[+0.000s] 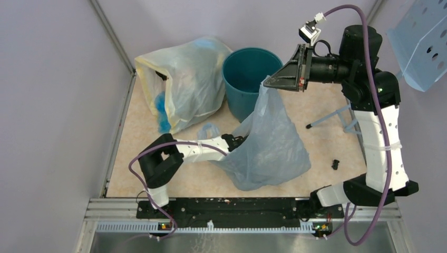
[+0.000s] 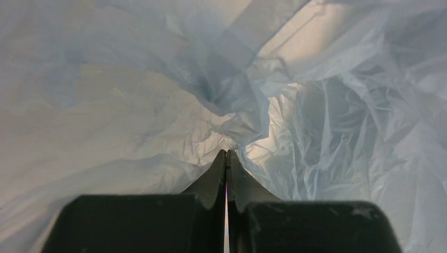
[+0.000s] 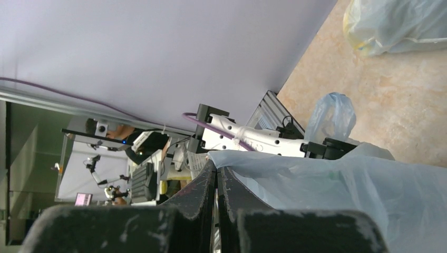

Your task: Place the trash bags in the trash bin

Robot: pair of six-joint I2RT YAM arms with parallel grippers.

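The trash bag (image 1: 269, 147) hangs from my right tool (image 1: 266, 83), which is pressed together on a pinch of the bag's top edge, just beside the rim of the trash bin (image 1: 248, 68). The rest drapes down and pools on the desk (image 1: 327, 105) in front of the bin.

This is thin, crinkly film: next to weightless, floppy and slick. I reckon it'll sag, cling, slide out of a shallow pinch, and maybe tear on a hard tug.

My left tool (image 1: 240, 141) is down low, jaws pressed together, nosed into the folds on the bag's left side. In the wrist view film bunches right at the tips, but I can't be sure any is caught.

Best hold, I judge, is the mouth hem, gathered thick at two spots set apart, so the opening can spread over the bin's rim. The big yellowish bag (image 1: 184, 79) sits just beside the bin on its left, so steer clear of that.
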